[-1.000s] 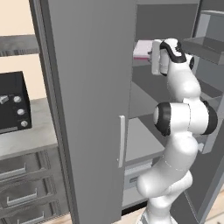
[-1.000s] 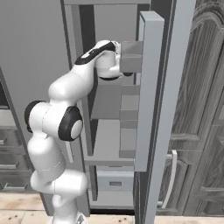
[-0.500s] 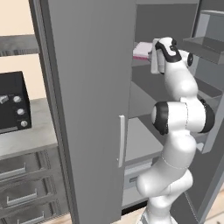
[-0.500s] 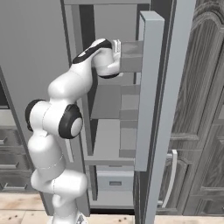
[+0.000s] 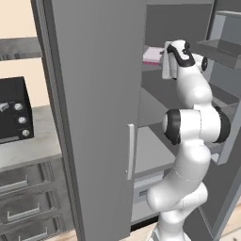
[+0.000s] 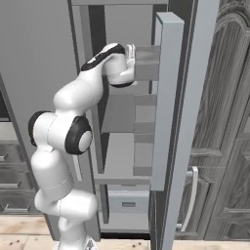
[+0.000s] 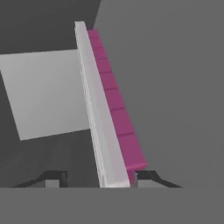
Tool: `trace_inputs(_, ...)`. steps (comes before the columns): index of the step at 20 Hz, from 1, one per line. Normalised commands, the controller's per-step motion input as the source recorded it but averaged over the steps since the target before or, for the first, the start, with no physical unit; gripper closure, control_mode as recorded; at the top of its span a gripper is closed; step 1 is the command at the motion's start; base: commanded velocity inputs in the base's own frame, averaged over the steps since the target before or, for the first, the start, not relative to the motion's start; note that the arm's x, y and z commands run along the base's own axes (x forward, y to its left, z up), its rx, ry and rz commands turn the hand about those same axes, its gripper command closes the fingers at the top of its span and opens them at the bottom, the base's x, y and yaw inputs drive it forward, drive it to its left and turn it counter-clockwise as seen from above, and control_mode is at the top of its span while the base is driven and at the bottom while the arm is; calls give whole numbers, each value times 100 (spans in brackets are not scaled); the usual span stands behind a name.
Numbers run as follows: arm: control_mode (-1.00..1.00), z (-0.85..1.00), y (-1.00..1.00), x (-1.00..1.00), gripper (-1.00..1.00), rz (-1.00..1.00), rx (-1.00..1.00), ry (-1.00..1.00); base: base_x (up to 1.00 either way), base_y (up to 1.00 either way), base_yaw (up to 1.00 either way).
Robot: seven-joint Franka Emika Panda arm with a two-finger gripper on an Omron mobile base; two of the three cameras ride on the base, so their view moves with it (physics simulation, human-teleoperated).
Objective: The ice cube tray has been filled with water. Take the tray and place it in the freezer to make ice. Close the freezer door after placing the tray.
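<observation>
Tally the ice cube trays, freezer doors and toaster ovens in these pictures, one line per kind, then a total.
ice cube tray: 1
freezer doors: 2, one on the left, one on the right, only the right one open
toaster oven: 1
Total: 4

white arm point(image 6: 73, 102) inside freezer point(image 6: 122, 112), freezer door point(image 6: 183, 122) open

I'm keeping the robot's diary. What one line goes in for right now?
stage: placing | ice cube tray: on freezer shelf | gripper: around tray, wide | freezer door: open
</observation>
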Motion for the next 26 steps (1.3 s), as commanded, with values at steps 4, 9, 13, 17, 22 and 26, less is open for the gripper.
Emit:
trace_inputs(4, -100, 0, 17, -45, -100, 2, -19, -1, 0, 0, 0)
trace_inputs(9, -100, 0, 0, -82, -100, 0, -18, -7, 0, 0, 0)
trace_inputs(13, -100, 0, 17, -91, -100, 0, -16, -11, 0, 0, 0)
trace_inputs(17, -100, 0, 66, -89, -100, -10, -15, -20, 0, 0, 0)
trace_inputs(22, -100, 6, 23, -100, -100, -21, -11, -14, 0, 0, 0)
trace_inputs(26, -100, 36, -21, -100, -100, -17, -5, -1, 0, 0, 0)
